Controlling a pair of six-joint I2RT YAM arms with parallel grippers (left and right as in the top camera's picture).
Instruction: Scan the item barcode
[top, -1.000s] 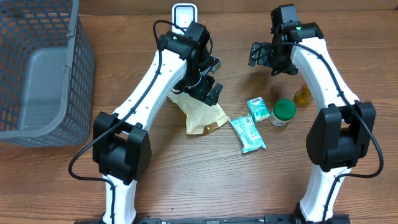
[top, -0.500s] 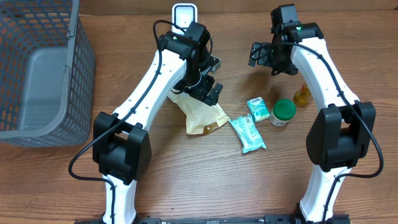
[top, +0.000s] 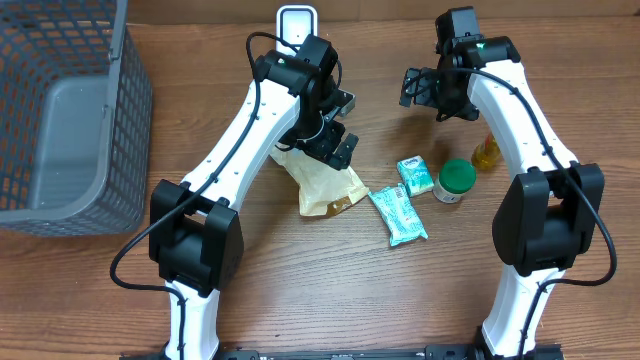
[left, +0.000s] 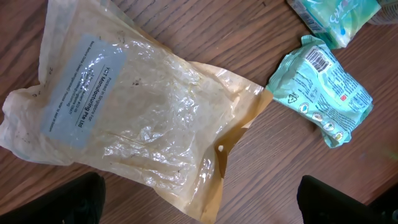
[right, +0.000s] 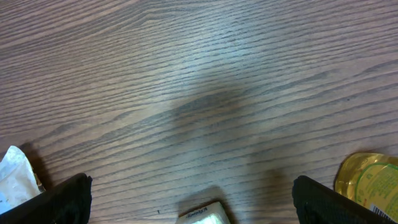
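Note:
A crumpled yellowish plastic bag (top: 322, 182) with a pale blue label lies at the table's middle; it fills the left wrist view (left: 143, 118). My left gripper (top: 343, 124) hovers open just above its far end, with nothing between the fingers (left: 53, 202). To the bag's right lies a teal packet (top: 398, 215), whose barcode shows in the left wrist view (left: 318, 60). A small teal box (top: 415, 175) sits beyond it. My right gripper (top: 424, 88) hangs open over bare wood behind the items, its fingers (right: 345, 202) empty.
A white scanner (top: 296, 24) stands at the back edge. A green-lidded jar (top: 456, 180) and a yellow bottle (top: 486, 152) sit by the right arm. A grey mesh basket (top: 130, 110) takes up the far left corner.

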